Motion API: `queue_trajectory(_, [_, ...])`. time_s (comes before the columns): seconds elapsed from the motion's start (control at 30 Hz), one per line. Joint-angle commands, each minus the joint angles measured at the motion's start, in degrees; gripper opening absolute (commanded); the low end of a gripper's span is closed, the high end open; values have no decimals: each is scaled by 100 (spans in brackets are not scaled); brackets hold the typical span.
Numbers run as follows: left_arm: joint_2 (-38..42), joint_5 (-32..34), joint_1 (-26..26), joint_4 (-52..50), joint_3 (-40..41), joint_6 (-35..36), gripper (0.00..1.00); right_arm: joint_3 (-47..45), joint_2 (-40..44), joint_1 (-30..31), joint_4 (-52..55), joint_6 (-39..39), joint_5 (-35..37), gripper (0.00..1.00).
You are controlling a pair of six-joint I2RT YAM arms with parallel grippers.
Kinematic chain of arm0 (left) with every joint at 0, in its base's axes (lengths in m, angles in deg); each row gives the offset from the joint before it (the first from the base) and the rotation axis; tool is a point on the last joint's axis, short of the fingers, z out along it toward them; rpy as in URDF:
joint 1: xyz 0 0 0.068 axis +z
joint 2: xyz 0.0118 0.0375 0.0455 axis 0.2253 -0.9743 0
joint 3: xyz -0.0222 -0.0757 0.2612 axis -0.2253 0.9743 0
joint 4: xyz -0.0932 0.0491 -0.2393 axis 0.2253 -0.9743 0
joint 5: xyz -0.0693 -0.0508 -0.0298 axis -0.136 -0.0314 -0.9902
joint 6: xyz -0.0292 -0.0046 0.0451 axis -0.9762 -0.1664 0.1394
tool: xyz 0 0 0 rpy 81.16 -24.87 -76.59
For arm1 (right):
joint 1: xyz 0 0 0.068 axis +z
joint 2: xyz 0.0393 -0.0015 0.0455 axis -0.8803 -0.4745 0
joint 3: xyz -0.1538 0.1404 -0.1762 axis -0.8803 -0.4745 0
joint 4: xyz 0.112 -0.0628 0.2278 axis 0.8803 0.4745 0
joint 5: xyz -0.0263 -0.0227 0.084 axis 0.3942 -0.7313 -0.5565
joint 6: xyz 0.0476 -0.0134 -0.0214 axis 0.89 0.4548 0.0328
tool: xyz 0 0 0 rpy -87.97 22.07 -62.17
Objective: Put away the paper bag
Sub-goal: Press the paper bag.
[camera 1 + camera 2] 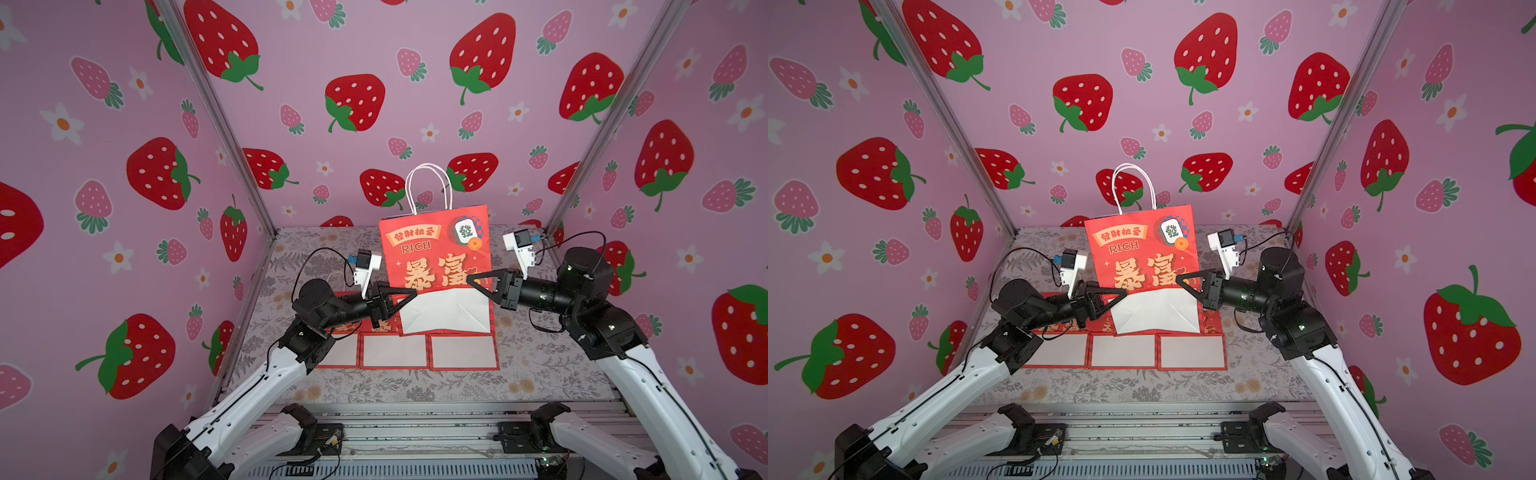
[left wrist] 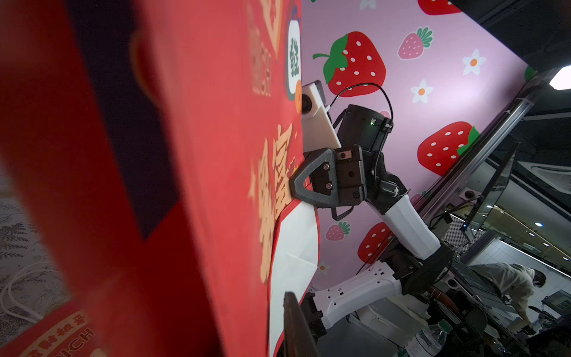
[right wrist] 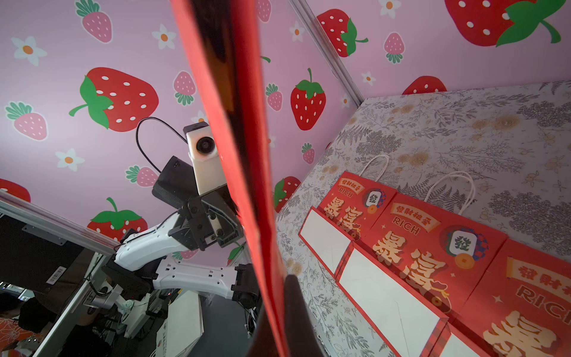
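My left end effector (image 1: 409,294) and right end effector (image 1: 473,279) were pinched shut on the sides of the paper bag (image 1: 436,249), held upright over the flat bags (image 1: 463,353), so I thought moving both together slowly was best.

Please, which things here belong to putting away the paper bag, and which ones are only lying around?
For the job: upright red paper bag; right claw pinching its edge; left claw at its other edge.
Lying about: three flat bags on the floral table cloth.
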Motion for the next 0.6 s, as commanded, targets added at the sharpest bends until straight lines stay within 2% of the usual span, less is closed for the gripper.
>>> queue_trajectory(0.0, [105, 2, -79, -13, -227, 118, 18, 59, 86, 10, -407, 147, -74, 0])
queue_trajectory(0.13, [132, 86, -82, -13, -209, 129, 50, -37, 96, 10, -739, 381, -143, 0])
queue_trajectory(0.2, [127, 96, -88, -4, -208, 129, 60, -74, 69, 9, -889, 487, -193, 0])
queue_trajectory(0.23, [122, 99, -88, 1, -207, 123, 63, -105, 61, 10, -962, 534, -218, 0])
queue_trajectory(0.37, [151, 123, -88, 30, -195, 108, 61, -166, 42, 10, -1099, 605, -300, 0])
queue_trajectory(0.57, [165, 87, -104, 203, -177, -23, 35, -292, 42, 17, -1277, 709, -396, 0])
